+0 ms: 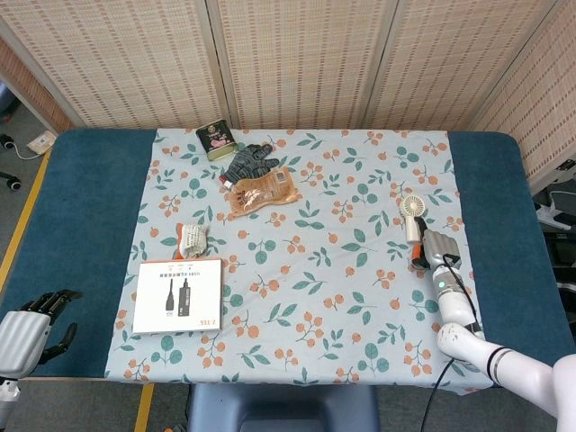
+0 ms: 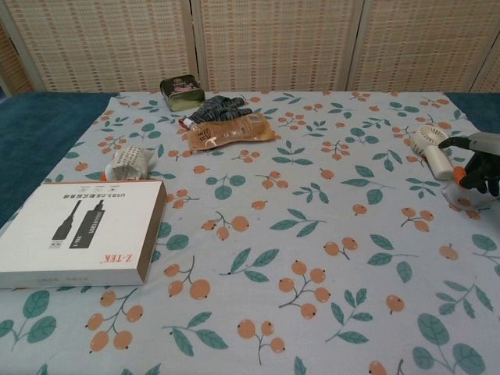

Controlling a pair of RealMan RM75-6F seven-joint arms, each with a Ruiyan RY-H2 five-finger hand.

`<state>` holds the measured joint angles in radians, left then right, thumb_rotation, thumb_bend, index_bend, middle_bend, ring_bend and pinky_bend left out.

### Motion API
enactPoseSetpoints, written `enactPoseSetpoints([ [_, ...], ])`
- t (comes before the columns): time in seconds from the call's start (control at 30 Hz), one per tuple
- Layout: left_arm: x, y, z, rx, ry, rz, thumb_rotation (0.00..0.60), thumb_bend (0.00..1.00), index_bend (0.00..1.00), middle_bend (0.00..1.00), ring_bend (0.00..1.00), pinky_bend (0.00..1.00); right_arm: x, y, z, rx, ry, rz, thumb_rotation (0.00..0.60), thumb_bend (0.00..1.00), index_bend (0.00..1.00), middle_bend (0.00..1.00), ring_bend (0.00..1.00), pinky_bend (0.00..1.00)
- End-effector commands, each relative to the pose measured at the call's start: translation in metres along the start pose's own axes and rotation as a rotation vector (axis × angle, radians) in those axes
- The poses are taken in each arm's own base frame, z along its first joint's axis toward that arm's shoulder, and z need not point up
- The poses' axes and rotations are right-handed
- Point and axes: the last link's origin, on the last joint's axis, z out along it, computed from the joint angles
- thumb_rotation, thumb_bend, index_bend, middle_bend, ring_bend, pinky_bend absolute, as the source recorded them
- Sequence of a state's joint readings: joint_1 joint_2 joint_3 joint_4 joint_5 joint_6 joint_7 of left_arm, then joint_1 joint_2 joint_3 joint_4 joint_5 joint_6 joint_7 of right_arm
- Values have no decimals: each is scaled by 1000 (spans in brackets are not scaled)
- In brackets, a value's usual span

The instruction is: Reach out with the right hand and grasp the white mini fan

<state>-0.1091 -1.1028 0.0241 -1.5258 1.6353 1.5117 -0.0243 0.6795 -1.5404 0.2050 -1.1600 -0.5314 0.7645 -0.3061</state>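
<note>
Fingers (image 2: 478,173) of the right hand (image 1: 430,249) sit just beside the white mini fan's (image 1: 412,212) handle end; curled, but whether they touch it I cannot tell. Fan lies flat on the floral tablecloth (image 1: 306,270), right side. Step judged: final approach, grasp not confirmed. Next: wrap the handle firmly. Left hand (image 1: 27,324) idle, loosely spread, at the table corner. White box (image 2: 78,230) reads "Z-TEK".

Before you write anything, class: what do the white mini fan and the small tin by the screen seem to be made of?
The white mini fan looks like smooth matte plastic: uniform white, moulded round grille. The tin looks like printed metal, judging by its glossy lid and dark shiny sides.
</note>
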Motion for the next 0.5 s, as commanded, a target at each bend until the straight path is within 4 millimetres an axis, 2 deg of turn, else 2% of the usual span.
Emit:
enactPoseSetpoints([
  [0.03,0,0,0,0,0,0,600,441,264,287,301,500,-1,1,0,-2,-2,-1,600,669,56,840,664,635],
  [0.5,0,-1,0,2,0,-3,600,442,265,287,303,501,-5,4,3,-10,-5,2,600,669,56,840,664,635],
])
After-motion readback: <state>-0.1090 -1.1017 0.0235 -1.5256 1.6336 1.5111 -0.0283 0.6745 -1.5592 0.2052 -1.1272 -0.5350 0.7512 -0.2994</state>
